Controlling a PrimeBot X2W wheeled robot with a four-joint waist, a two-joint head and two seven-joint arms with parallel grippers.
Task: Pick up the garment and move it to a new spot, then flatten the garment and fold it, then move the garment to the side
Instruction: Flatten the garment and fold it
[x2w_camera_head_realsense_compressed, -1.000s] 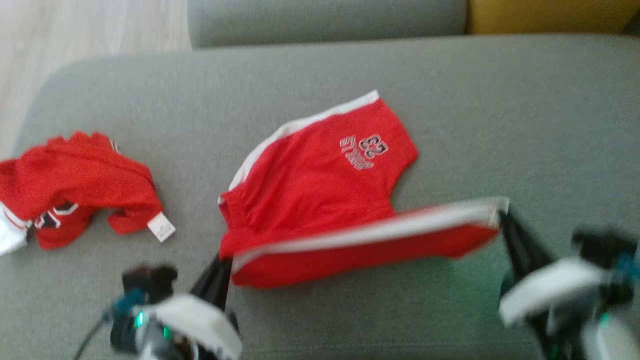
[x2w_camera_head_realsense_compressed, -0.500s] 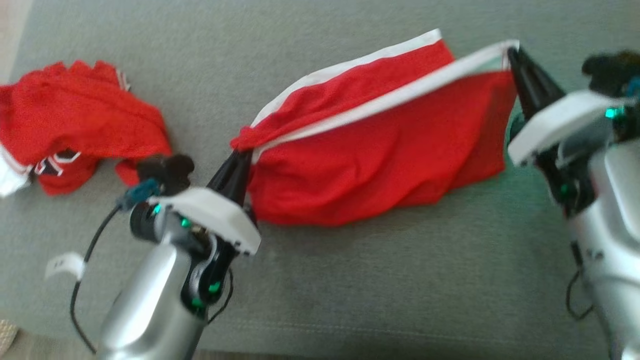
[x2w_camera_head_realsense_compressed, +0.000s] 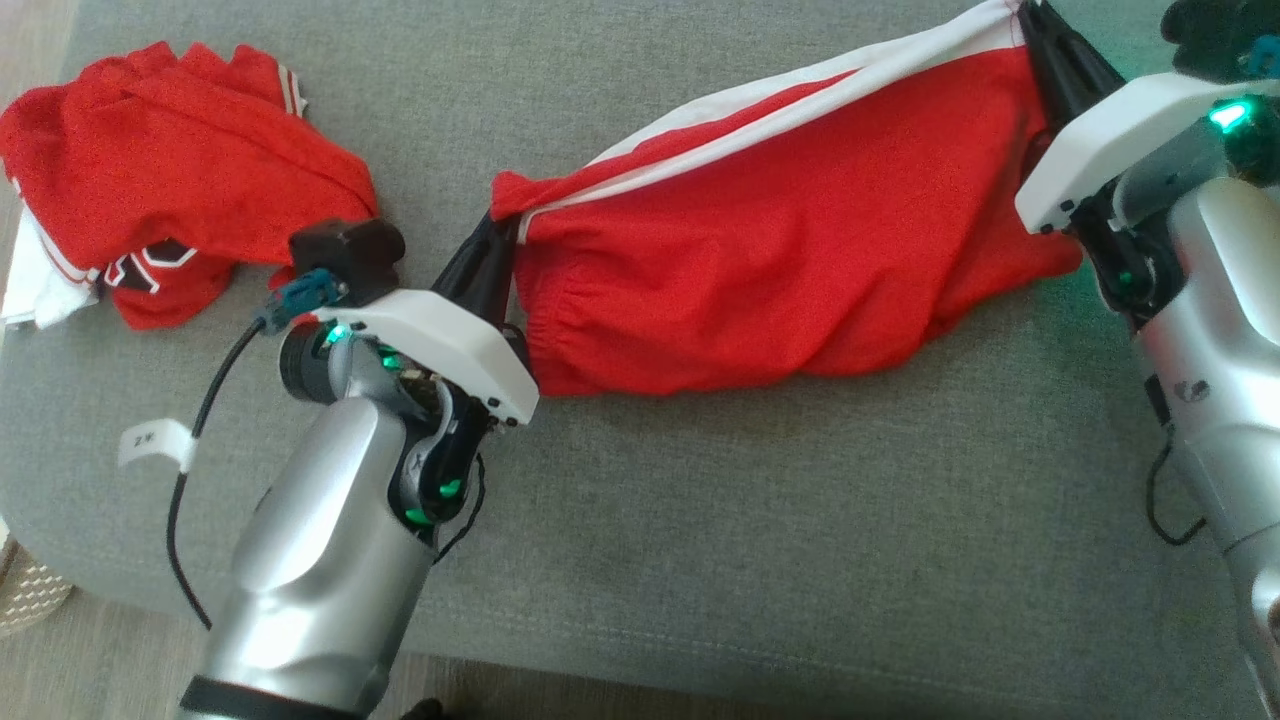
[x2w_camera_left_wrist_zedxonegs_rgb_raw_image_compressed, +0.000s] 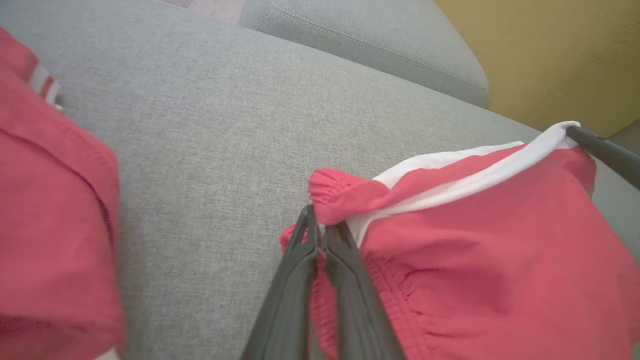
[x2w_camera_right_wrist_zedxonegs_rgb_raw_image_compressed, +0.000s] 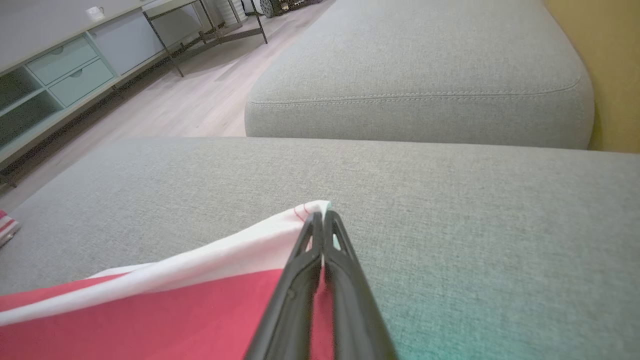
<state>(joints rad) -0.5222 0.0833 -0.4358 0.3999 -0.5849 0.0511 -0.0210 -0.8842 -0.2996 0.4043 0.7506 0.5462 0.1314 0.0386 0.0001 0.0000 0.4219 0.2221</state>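
Left gripper (x2w_camera_left_wrist_zedxonegs_rgb_raw_image_compressed: 320, 225) and right gripper (x2w_camera_right_wrist_zedxonegs_rgb_raw_image_compressed: 320, 216) each clamped red shorts (x2w_camera_head_realsense_compressed: 780, 230), stretched over the grey sofa cushion (x2w_camera_head_realsense_compressed: 800, 520). The red T-shirt (x2w_camera_head_realsense_compressed: 150, 160) lay crumpled at its left end, with wood floor (x2w_camera_right_wrist_zedxonegs_rgb_raw_image_compressed: 200, 100) beyond.

You are looking at a crumpled T-shirt (x2w_camera_head_realsense_compressed: 150, 160) showing bright red, with white at its sleeve, red-and-white striped trim and a black print outlined in white. The shorts (x2w_camera_head_realsense_compressed: 780, 250) are showing the same red, with a white stripe running along their upper edge. The sofa cushion (x2w_camera_head_realsense_compressed: 800, 520) is showing plain grey weave. Yellow upholstery (x2w_camera_left_wrist_zedxonegs_rgb_raw_image_compressed: 550, 50) is showing mustard behind it.
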